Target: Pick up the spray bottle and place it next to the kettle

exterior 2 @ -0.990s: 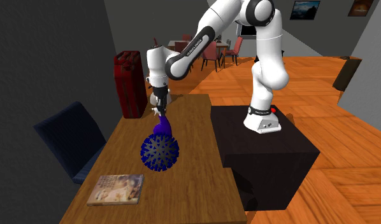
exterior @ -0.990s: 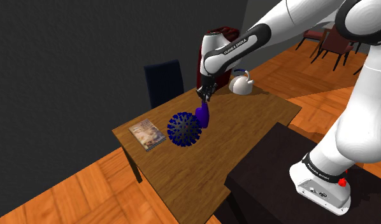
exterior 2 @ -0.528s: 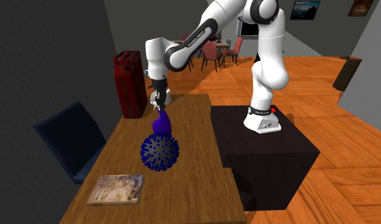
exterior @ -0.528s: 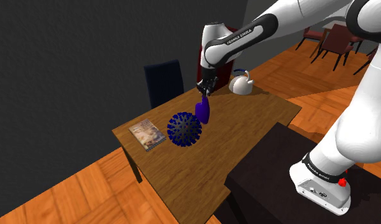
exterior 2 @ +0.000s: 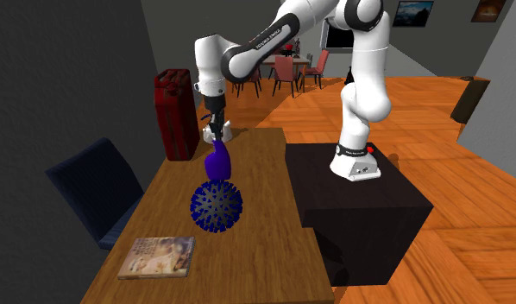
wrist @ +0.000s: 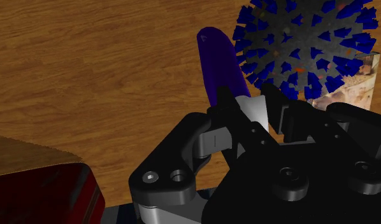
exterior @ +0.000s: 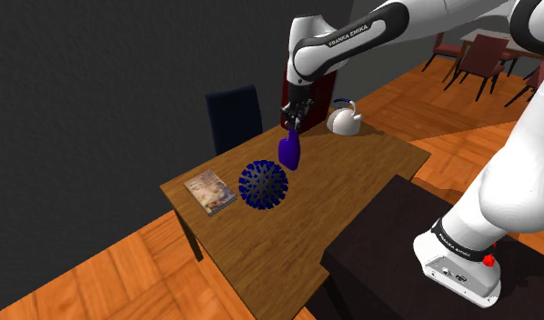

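Over table (exterior: 352,195), jaws clasp slim purple spray bottle (exterior: 289,154) by top, nr spiky ball (exterior: 263,185)

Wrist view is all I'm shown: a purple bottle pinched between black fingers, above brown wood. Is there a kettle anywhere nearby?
Observer: Yes. In the shoulder view a white kettle stands on the brown wooden table, beyond the all-black two-finger gripper.
Operator: Is my bottle standing on that table?
Observer: It seems not. The purple spray bottle hangs upright from the gripper, and its base looks clear of the wood.
Operator: Any furniture close by?
Observer: A dark blue chair stands at the table's far side, in front of the dark wall.
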Action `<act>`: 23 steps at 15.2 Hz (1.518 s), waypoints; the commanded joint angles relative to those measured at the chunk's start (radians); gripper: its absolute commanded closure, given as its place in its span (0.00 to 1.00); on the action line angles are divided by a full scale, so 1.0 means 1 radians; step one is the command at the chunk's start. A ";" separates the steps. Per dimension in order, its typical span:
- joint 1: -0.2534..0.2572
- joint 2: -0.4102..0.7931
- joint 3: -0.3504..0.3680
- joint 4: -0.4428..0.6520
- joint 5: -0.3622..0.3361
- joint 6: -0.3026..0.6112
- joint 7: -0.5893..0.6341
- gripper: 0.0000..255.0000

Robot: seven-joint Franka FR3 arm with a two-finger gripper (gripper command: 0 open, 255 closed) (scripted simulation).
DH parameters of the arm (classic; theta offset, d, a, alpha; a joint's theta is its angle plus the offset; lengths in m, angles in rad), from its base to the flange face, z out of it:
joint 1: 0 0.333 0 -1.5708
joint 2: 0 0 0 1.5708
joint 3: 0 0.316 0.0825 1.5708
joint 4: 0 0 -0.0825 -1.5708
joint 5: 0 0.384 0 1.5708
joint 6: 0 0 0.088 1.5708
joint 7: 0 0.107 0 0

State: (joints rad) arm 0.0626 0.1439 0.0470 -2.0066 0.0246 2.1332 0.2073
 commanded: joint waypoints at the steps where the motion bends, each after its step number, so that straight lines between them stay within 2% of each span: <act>1: -0.001 -0.013 -0.001 0.009 0.000 -0.022 -0.002 1.00; 23: -0.003 -0.086 -0.001 0.218 0.001 -0.304 0.003 1.00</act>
State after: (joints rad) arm 0.0602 0.0589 0.0458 -1.8009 0.0258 1.8426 0.2102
